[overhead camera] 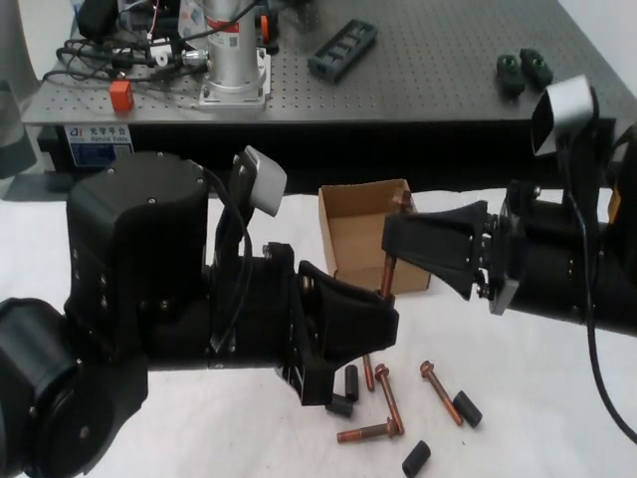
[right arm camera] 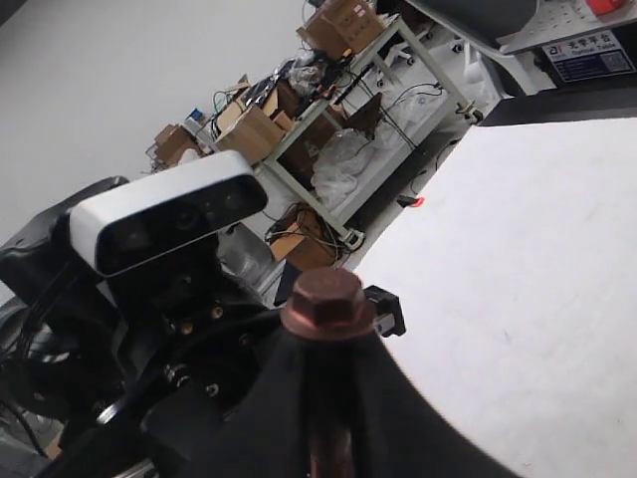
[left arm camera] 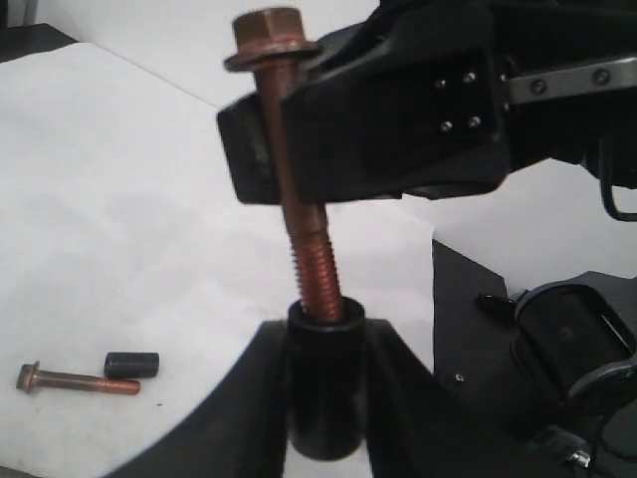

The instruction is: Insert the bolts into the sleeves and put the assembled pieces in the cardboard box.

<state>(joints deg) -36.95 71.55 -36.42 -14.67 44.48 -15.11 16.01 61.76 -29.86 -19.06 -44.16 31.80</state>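
A copper bolt (left arm camera: 289,169) stands upright, head up, with my right gripper (overhead camera: 396,237) shut on its shank just under the head (right arm camera: 326,304). Its threaded tip sits in the mouth of a black sleeve (left arm camera: 323,383). My left gripper (left arm camera: 323,344) is shut on that sleeve from below. In the high view the bolt (overhead camera: 387,274) hangs just in front of the open cardboard box (overhead camera: 350,211), above the left gripper (overhead camera: 378,321). Several loose bolts (overhead camera: 389,396) and black sleeves (overhead camera: 468,408) lie on the white cloth in front.
One more bolt (left arm camera: 75,379) and sleeve (left arm camera: 132,364) lie together on the cloth. Behind the box runs a perforated bench (overhead camera: 438,90) with a metal post (overhead camera: 234,50), a black tray (overhead camera: 343,48) and cables. White cloth (overhead camera: 518,398) lies bare at the right front.
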